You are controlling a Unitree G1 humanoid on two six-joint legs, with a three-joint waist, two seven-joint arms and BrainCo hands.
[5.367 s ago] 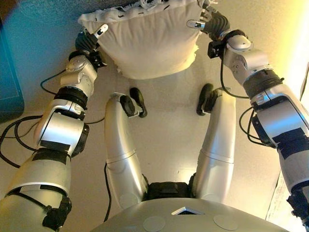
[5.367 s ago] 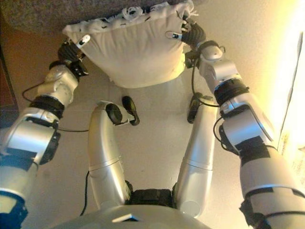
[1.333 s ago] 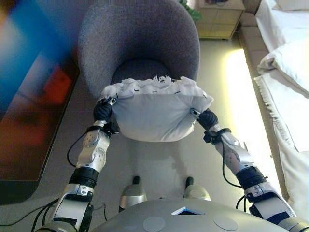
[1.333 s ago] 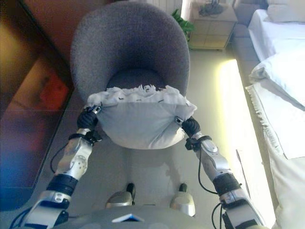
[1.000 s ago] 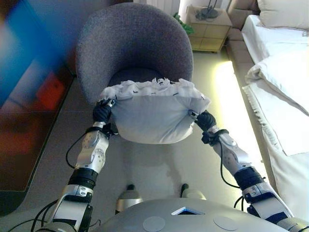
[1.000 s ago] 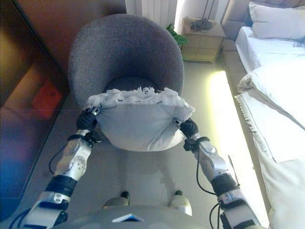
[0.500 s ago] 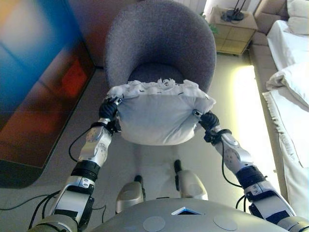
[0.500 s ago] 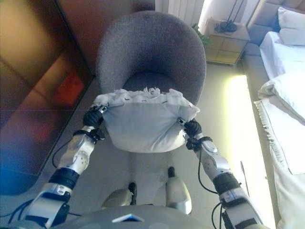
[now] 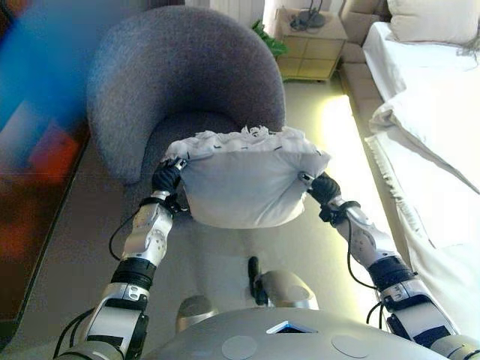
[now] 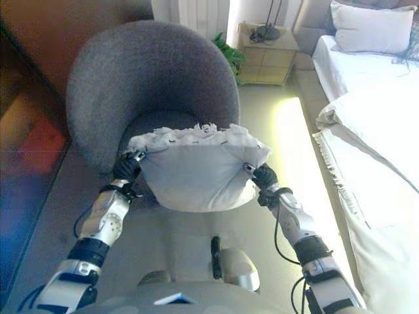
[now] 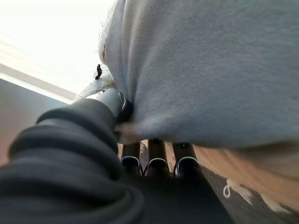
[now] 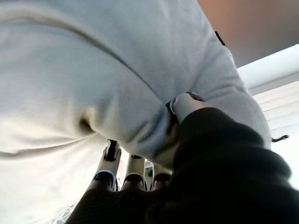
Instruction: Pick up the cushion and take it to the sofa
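Observation:
A white cushion [image 9: 244, 182] with a fringed top edge hangs in the air between my two hands, in front of a grey round armchair [image 9: 180, 75]. My left hand [image 9: 166, 178] grips its left side and my right hand [image 9: 323, 187] grips its right side. In the left wrist view the thumb [image 11: 114, 100] presses into the cushion [image 11: 210, 70] and the fingers [image 11: 156, 161] curl under it. The right wrist view shows the same hold, thumb [image 12: 184, 105] on the cushion [image 12: 93, 70] and fingers [image 12: 133, 175] curled beneath. The cushion's lower half is level with the chair's seat front.
A bed [image 10: 373, 137] with white bedding and a pillow [image 10: 370, 26] runs along the right. A small wooden bedside cabinet [image 10: 265, 49] and a green plant [image 10: 226, 49] stand behind the chair. A dark panel [image 9: 30, 150] lines the left side. Pale floor [image 10: 294, 131] lies between chair and bed.
The view has swung to the right, so the chair sits further left and more of the bed shows. Both hands have closed on the cushion.

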